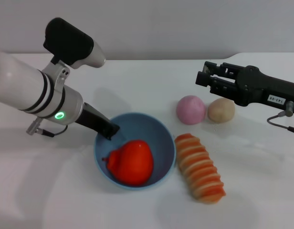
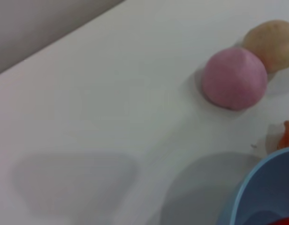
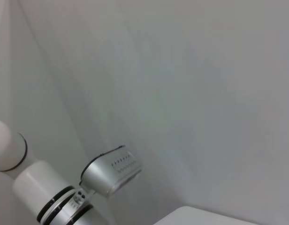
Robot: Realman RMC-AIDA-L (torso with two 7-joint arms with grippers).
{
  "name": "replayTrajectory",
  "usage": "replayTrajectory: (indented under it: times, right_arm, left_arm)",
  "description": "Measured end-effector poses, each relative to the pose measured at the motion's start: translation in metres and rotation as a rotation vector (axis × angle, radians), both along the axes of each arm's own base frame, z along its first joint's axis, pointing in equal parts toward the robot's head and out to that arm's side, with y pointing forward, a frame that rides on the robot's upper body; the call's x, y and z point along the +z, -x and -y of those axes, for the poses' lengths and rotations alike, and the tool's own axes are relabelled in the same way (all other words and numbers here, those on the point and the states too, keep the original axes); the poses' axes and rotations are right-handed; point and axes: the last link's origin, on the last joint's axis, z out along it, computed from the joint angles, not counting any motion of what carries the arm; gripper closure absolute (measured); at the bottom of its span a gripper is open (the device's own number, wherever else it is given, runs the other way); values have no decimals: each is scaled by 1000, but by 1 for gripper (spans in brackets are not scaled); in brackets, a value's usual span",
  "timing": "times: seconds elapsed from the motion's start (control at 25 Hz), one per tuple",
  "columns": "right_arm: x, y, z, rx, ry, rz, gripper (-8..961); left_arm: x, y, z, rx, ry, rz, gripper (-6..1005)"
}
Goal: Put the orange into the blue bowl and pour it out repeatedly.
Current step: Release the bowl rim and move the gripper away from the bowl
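1. On my head feed the orange (image 1: 131, 162) lies inside the blue bowl (image 1: 159, 131), which sits on the white worktop (image 1: 51, 191) nearer its front edge than its back, about midway across.
2. My left claw (image 1: 110, 130) reaches down to the bowl's rim on the side toward the worktop's left edge; its dark fingertips are at the wall, and it looks pinched narrow on that rim.
3. My right claw (image 1: 204, 76) hangs above the worktop toward the back right, touching nothing; I cannot tell how wide its fingers stand.
4. A small white tag on the right arm carries dark characters, seen upside down; I can't read them with confidence.
5. A ridged orange-and-cream bread piece (image 1: 200, 167) lies just beside the bowl on its right-edge side.
6. A pink ball (image 1: 190, 109) and a tan ball (image 1: 221, 110) sit touching, farther back.
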Motion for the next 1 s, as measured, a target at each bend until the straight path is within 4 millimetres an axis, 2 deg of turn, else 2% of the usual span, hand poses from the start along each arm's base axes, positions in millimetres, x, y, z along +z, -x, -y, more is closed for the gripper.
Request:
replayTrajectory:
  times: [0.24, 0.64, 0.84, 1.0]
  right_arm:
    - [0, -1, 0, 4, -9, 3, 459]
    - [7, -5, -2, -29, -45, -25, 436]
    - [10, -10, -1, -40, -51, -20, 425]
    - [15, -16, 0, -33, -93, 0, 392]
  left_arm:
    - [-10, 2, 6, -7, 32, -30, 897]
    - [-9, 1, 3, -15, 8, -65, 880]
    - [-1, -10, 0, -50, -25, -48, 661]
    - [8, -27, -7, -122, -81, -25, 571]
